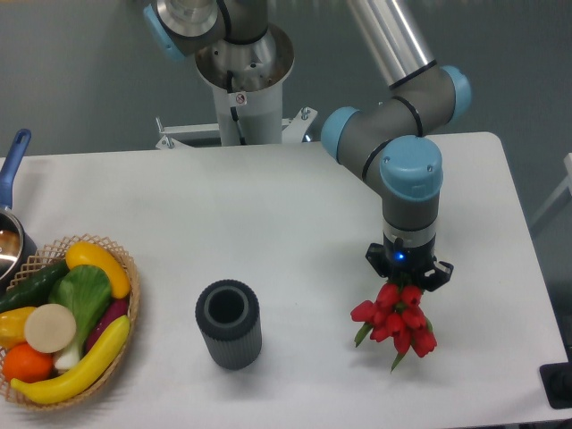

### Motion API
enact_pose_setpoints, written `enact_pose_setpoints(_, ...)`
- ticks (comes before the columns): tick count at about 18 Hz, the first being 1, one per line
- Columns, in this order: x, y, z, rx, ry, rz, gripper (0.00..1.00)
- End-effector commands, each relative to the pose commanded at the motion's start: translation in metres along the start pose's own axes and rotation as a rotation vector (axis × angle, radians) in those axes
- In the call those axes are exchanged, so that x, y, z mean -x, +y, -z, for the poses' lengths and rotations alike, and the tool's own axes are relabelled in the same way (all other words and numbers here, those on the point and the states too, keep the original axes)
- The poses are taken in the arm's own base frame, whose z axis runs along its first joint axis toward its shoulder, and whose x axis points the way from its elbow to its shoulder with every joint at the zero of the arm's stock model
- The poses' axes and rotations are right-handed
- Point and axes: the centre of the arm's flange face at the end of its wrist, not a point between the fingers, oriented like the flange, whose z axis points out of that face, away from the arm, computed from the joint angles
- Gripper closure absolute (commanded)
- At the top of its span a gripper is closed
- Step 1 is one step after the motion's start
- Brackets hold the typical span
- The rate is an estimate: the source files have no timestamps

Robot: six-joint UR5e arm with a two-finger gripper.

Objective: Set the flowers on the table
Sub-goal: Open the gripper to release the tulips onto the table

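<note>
Flowers (pixel 394 321) hang from the gripper (pixel 407 279), whose jaws close on the bunch from above, near the front right corner of the table (pixel 295 223). I judge them light and soft: thin green stems bend easily and the red buds could crush, so the hold belongs on the gathered cluster. Buds look smooth and rounded. The tabletop is matte white. A ribbed dark cylinder (pixel 229 324) stands nearer the front edge's middle.
</note>
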Motion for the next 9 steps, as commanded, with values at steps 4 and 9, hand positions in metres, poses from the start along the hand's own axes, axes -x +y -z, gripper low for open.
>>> enact_pose_setpoints(4, 0.001, -0.001, 0.004, -0.007, -0.007, 0.003, 0.0)
enact_pose_setpoints(9, 0.016, 0.01, 0.046, -0.032, -0.064, 0.031, 0.0)
